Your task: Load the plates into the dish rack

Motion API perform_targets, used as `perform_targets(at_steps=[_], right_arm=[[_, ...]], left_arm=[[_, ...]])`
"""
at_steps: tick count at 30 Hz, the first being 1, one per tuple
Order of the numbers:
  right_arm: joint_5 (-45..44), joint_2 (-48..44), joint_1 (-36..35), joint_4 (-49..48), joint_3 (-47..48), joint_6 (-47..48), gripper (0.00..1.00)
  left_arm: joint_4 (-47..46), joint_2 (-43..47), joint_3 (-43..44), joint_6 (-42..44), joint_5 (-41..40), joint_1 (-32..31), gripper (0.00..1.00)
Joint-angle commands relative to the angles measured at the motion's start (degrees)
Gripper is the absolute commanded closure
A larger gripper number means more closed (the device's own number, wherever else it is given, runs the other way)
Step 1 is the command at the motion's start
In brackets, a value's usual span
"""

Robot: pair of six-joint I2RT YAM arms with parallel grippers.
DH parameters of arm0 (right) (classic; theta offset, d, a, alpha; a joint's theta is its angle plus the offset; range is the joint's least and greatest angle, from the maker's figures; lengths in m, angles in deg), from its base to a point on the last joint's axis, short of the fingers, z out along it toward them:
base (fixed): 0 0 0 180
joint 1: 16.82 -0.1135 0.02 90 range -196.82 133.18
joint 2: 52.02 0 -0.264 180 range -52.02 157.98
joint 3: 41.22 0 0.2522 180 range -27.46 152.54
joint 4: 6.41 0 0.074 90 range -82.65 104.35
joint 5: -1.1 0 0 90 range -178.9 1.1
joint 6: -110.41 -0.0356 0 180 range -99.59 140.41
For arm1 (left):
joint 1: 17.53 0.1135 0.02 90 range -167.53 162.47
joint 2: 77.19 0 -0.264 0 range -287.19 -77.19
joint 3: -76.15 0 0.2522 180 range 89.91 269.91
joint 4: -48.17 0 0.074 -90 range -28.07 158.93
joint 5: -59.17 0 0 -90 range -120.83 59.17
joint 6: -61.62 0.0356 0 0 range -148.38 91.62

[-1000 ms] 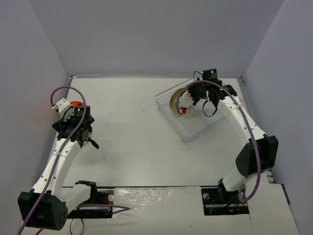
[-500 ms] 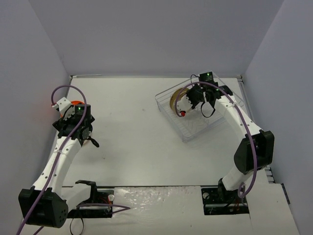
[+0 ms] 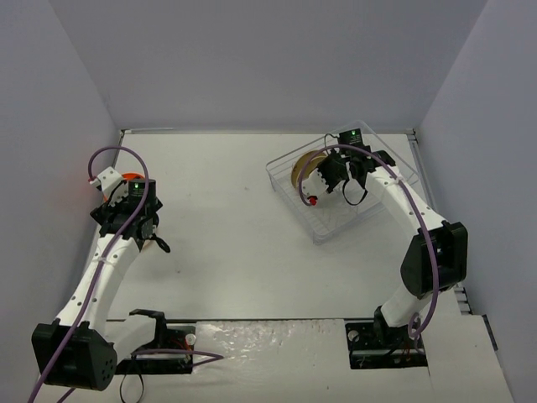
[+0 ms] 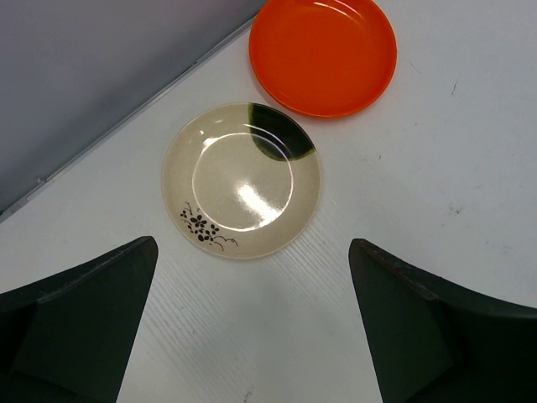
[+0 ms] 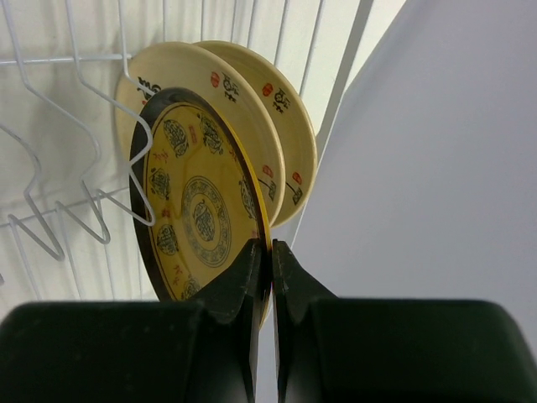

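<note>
Pincer on right [image 5: 270, 248] grips brown plate [image 5: 198, 210] standing on edge, seemingly inside dish rack [image 3: 336, 222].

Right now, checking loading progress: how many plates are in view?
5: two cream plates upright in the dish rack, a yellow plate in the right gripper, a floral plate and an orange plate on the table. Others may hide.
</note>
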Motion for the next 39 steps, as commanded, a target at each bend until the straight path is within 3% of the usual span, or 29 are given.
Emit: perform_targets(at_steps=[1, 8, 21, 24, 27, 30, 35, 39], right_arm=[[2.3, -0.5, -0.3, -1.0, -0.4, 9.3, 1.0], [4.1, 0.6, -0.3, -1.6, -1.3, 9.8, 0.99], [4.4, 4.1, -0.5, 0.0, -0.8, 8.9, 0.88], [4.7, 4.1, -0.4, -0.1, -1.0, 8.4, 0.76], [4.9, 3.3, -0.4, -0.2, -0.8, 7.7, 0.51], [5.6, 1.8, -0.5, -0.1, 0.2, 4.8, 0.42], [7.6, -1.2, -0.6, 0.5, 1.8, 1.4, 0.17], [11.6, -4.3, -0.5, -2.9, 1.6, -4.1, 0.08]], left_arm=[[-0.6, 0.2, 3.3, -0.2, -1.4, 0.3, 0.03], [-0.5, 0.2, 3.4, -0.3, -1.4, 0.3, 0.03], [0.6, 0.0, 3.8, -0.3, -1.8, 0.3, 0.03], [1.2, -0.3, 4.2, -0.6, -1.8, 0.3, 0.03], [1.3, -0.6, 4.4, -0.8, -1.1, 0.3, 0.03], [1.6, -0.5, 4.5, -1.0, -0.6, 0.3, 0.03], [1.9, -0.3, 4.6, -1.0, -0.6, 0.3, 0.03], [2.5, -0.1, 4.7, -2.1, -0.9, 0.3, 0.03]])
